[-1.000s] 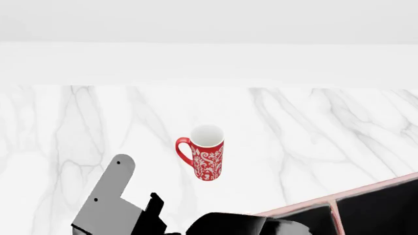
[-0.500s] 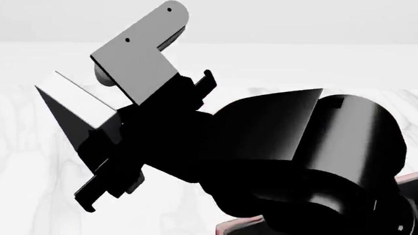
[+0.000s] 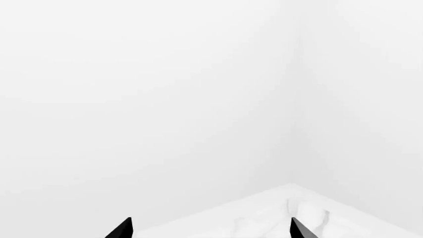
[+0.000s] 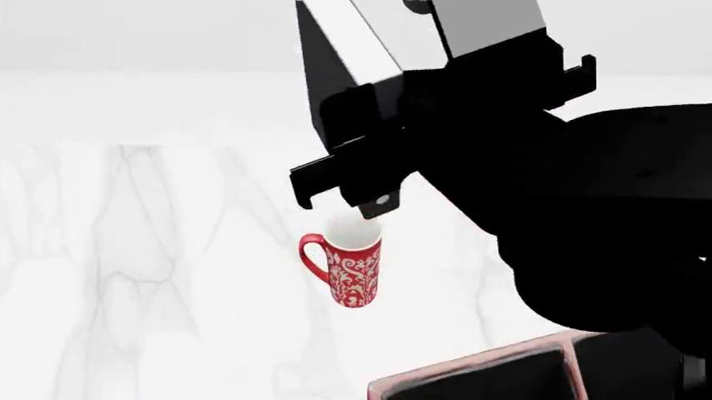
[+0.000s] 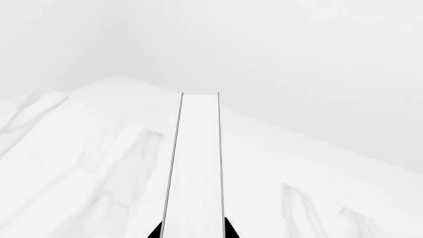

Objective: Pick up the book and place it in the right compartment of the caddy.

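My right gripper (image 4: 333,158) is raised high in the head view, shut on the book (image 4: 333,79). The book's black cover faces left and its white page edge (image 4: 389,33) faces up. In the right wrist view the book's white page edge (image 5: 195,163) runs straight out from between the two dark fingertips (image 5: 156,232). Only a corner of the caddy (image 4: 473,365) shows at the bottom right, reddish-brown with pink trim and a black lining, below the right arm. The left gripper (image 3: 210,229) is open with nothing between its tips and points at a bare white wall.
A red patterned mug (image 4: 353,271) stands upright on the white marble table (image 4: 133,250), just under the held book and left of the caddy. The right arm's black bulk (image 4: 601,217) hides the table's right side. A white wall rises behind the table.
The right arm has risen from the bottom of the head view and swung up and right with the book. The mug, hidden half a second ago, shows again.
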`<state>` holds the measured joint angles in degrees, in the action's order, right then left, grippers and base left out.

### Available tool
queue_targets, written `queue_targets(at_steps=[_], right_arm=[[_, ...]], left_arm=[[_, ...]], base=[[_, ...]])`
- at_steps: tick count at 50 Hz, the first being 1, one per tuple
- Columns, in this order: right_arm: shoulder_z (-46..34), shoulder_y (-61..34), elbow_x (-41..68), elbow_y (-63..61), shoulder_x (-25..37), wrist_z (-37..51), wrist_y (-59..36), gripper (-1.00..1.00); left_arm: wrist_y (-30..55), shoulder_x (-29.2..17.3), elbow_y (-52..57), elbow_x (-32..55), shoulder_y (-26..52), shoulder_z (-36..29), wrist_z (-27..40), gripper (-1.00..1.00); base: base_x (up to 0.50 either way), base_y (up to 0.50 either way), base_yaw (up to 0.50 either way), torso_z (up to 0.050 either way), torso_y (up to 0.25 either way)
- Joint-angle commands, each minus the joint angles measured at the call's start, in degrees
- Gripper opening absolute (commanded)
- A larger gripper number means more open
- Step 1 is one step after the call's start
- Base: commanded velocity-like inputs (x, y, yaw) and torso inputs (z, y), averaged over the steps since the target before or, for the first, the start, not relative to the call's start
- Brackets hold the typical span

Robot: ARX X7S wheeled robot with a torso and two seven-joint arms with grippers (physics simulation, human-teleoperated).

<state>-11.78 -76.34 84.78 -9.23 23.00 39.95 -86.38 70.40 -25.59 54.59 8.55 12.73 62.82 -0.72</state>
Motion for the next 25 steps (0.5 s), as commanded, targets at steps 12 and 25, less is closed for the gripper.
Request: queue_targets(at_steps=[12, 25], right_arm=[[11.77, 2.93, 13.60, -4.66, 15.22, 17.80, 0.95, -1.00], [18.07, 7.92, 15.21, -4.58, 23.80, 19.30, 4.21, -1.00]], left_arm=[[-0.16, 1.16, 0.24, -0.87, 0.11, 0.07, -0.57, 1.00], [-1.60, 1.89, -0.47, -1.04, -0.38, -0.67, -0.13, 1.00]], base=[[0.00, 0.00, 0.00, 0.000, 0.002], [0.00, 0.00, 0.00, 0.000, 0.002]])
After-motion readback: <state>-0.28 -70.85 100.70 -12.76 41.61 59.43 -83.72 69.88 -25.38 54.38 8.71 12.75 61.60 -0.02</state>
